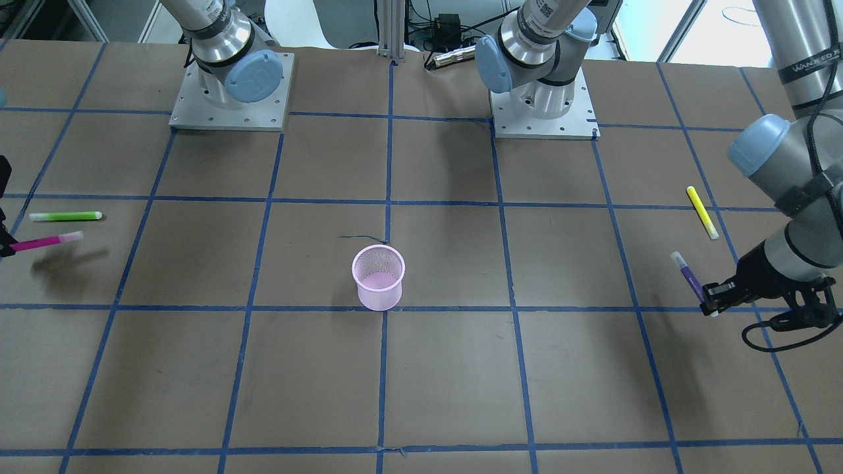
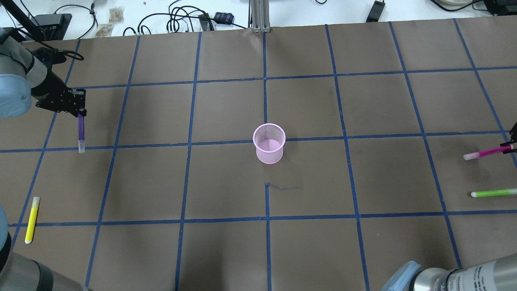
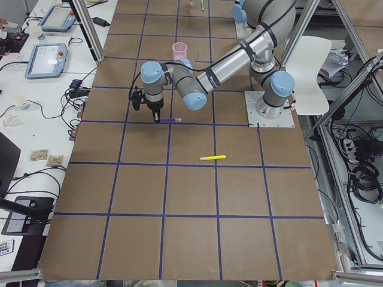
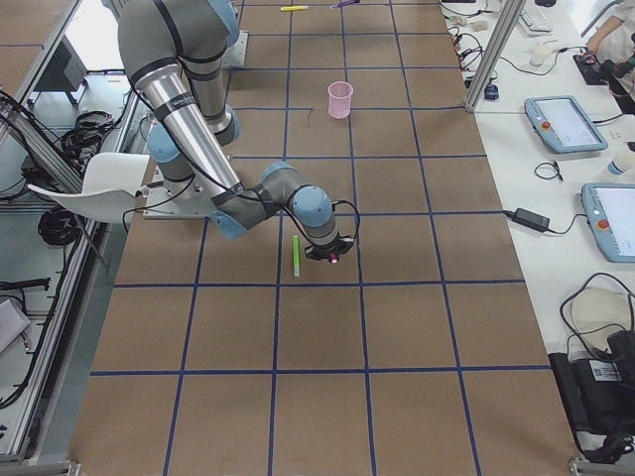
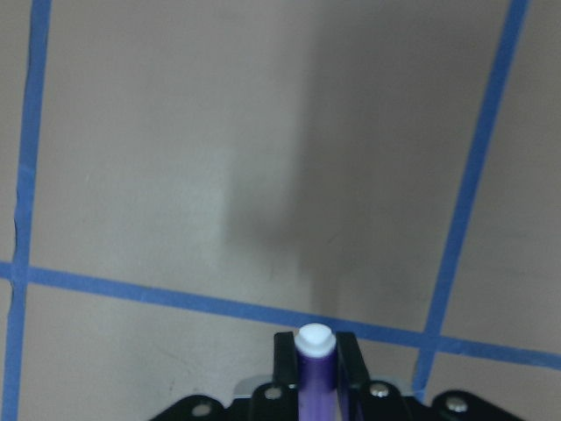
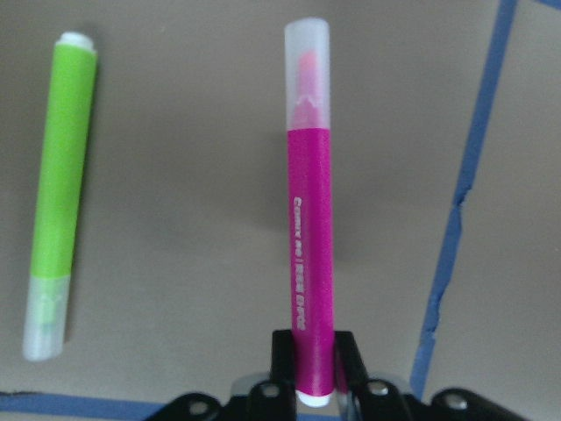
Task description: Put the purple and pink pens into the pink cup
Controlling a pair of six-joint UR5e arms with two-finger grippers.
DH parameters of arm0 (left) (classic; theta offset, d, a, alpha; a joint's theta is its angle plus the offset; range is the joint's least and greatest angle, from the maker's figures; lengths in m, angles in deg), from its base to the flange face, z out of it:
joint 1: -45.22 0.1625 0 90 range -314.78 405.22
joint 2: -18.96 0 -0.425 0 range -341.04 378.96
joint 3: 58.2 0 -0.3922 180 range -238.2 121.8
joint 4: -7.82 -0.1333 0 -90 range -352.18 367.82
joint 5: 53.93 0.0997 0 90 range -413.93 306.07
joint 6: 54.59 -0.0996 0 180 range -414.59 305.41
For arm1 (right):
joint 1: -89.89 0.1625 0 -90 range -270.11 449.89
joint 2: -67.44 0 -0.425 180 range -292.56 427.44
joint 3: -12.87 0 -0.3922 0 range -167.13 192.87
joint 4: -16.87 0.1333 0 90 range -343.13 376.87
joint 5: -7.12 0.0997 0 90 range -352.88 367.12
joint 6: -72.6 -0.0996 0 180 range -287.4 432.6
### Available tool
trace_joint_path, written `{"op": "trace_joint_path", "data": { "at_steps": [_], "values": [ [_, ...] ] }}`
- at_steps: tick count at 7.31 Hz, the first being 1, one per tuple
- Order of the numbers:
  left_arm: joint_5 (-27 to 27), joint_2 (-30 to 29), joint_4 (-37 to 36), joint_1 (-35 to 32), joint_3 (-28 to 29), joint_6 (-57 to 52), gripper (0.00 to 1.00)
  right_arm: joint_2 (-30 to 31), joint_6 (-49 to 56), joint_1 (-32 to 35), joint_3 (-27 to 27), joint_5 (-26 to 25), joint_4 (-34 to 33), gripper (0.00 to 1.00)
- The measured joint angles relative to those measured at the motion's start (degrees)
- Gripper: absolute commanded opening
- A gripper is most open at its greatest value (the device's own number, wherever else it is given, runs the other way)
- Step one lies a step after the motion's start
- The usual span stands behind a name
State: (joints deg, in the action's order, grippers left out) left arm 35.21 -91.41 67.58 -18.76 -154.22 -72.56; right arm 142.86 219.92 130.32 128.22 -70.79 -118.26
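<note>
grippers (image 2: 80,114) (image 6: 314,355) clasp purple pen (image 2: 81,130), pink pen (image 2: 486,152); cup (image 2: 269,155) apart.

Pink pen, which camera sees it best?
The right wrist-mounted view: the pink pen fills the picture, clear cap and lettering showing, its end pinched by the right end effector. The overhead and front-facing views show it small near the picture's edge; the side views show barely a speck.

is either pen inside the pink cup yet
No, the pink cup stands empty in the overhead view, while the purple pen is in the left gripper and the pink pen in the right gripper.
</note>
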Motion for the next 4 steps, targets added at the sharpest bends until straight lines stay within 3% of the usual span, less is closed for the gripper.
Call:
{"op": "trace_joint_path", "data": {
  "at_steps": [4],
  "values": [
    [-0.4, 2.0, -0.8, -2.4, 0.3, 2.0, 0.00, 10.9, -25.9, 17.3, -0.6, -4.5, 6.1, 0.00]
  ]
}}
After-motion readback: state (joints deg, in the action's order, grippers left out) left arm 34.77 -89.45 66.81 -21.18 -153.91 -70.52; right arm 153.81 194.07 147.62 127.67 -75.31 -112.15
